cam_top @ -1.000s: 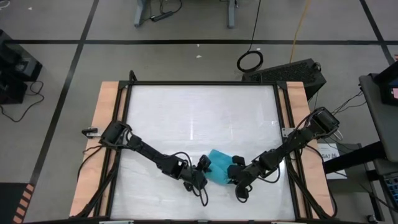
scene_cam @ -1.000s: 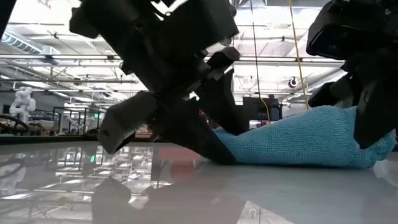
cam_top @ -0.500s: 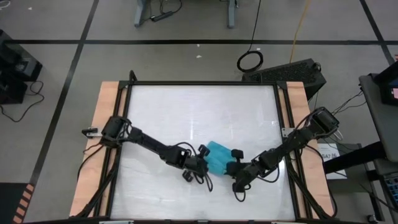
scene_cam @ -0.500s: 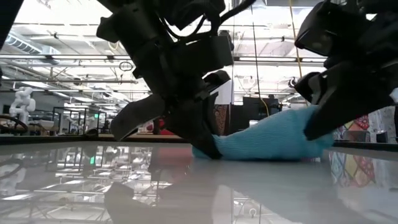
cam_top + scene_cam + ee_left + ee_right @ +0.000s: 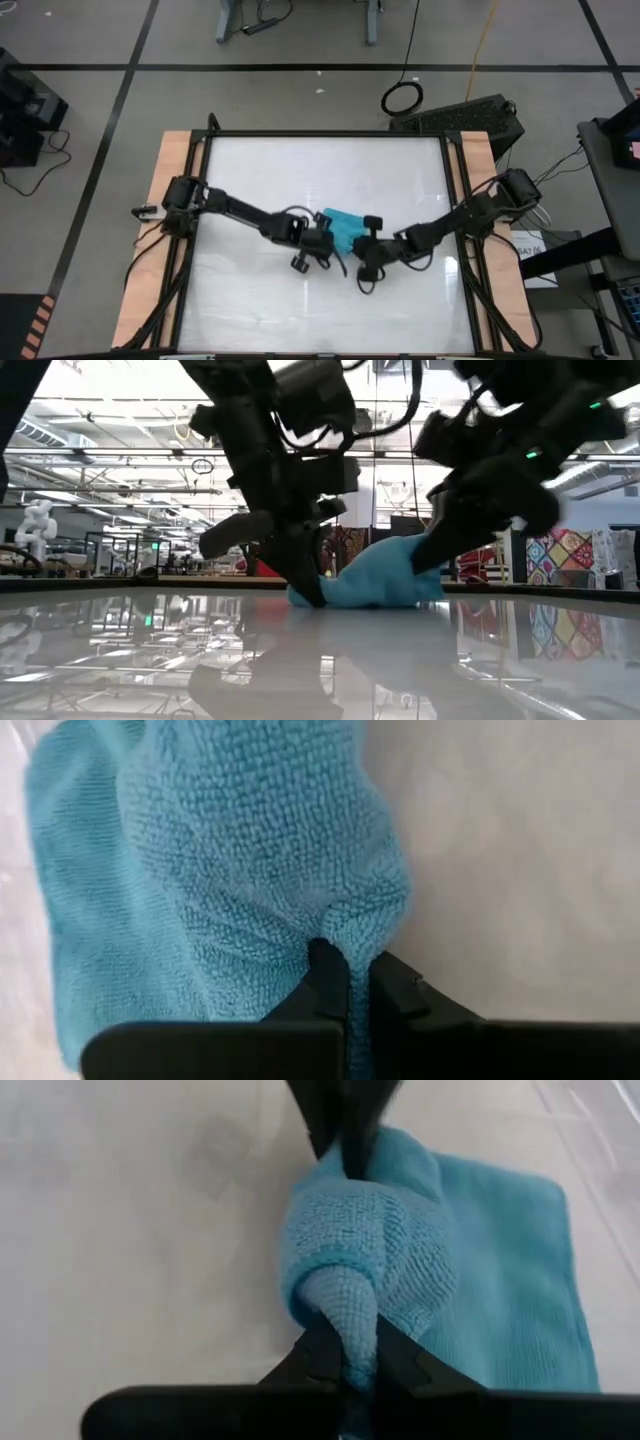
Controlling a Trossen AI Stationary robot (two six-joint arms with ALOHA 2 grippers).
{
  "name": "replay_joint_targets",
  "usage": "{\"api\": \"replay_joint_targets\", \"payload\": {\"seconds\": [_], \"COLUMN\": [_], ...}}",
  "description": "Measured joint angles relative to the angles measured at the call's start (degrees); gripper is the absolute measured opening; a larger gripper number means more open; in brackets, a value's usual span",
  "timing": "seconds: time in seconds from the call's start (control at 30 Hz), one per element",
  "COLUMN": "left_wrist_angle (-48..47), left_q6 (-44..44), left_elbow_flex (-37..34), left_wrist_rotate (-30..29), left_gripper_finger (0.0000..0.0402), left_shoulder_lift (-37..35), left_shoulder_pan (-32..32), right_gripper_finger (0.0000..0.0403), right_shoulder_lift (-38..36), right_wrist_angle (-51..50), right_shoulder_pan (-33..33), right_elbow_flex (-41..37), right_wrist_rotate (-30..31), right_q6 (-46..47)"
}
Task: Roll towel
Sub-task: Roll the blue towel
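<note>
L gripper [image 5: 358, 982] pinches a fold of towel [image 5: 230, 870] btwn its two dark fingers [image 5: 326, 975], closed tight. Towel bunched, lying on white table [image 5: 520, 850], which shows bare beside towel's edge.

The towel [image 5: 343, 227] is plain turquoise-blue throughout, with no pattern; its looped weave shows one even shade in my left wrist view [image 5: 250, 870] and my right wrist view [image 5: 400, 1250]. My left jaws [image 5: 348, 990] and right jaws [image 5: 350, 1360] are dark, near black, as are both my arms. The bench [image 5: 300, 170] has a glossy white top that mirrors the room in the low view, a black frame, and pale wood strips [image 5: 168, 170] along each side. The floor [image 5: 100, 100] is grey with black lines.
</note>
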Motion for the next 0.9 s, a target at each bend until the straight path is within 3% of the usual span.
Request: {"api": "replay_joint_targets", "payload": {"seconds": [0.17, 0.53, 0.73, 0.9], "left_wrist_angle": [-5.02, -7.33, -7.45, -6.45], "left_q6": [-1.82, -6.73, -12.94, -15.01], "left_elbow_flex": [0.04, -0.13, -0.13, -0.03], "left_wrist_rotate": [10.35, 39.83, 49.73, 51.04], "left_gripper_finger": [0.0011, 0.0011, 0.0011, 0.0011], "left_shoulder_lift": [-1.51, -1.24, -1.24, -1.26], "left_shoulder_pan": [6.28, 13.50, 15.56, 15.90], "right_gripper_finger": [0.0009, 0.0009, 0.0009, 0.0015], "right_shoulder_lift": [0.00, 0.00, 0.00, 0.00], "right_wrist_angle": [0.04, 3.77, 2.49, -1.12], "right_shoulder_pan": [-5.52, -13.42, -15.05, -15.39], "right_elbow_flex": [0.01, 0.00, 0.01, 0.06], "right_wrist_rotate": [-4.95, -27.11, -33.25, -33.52], "right_q6": [-1.48, 2.05, 7.17, 8.07]}}
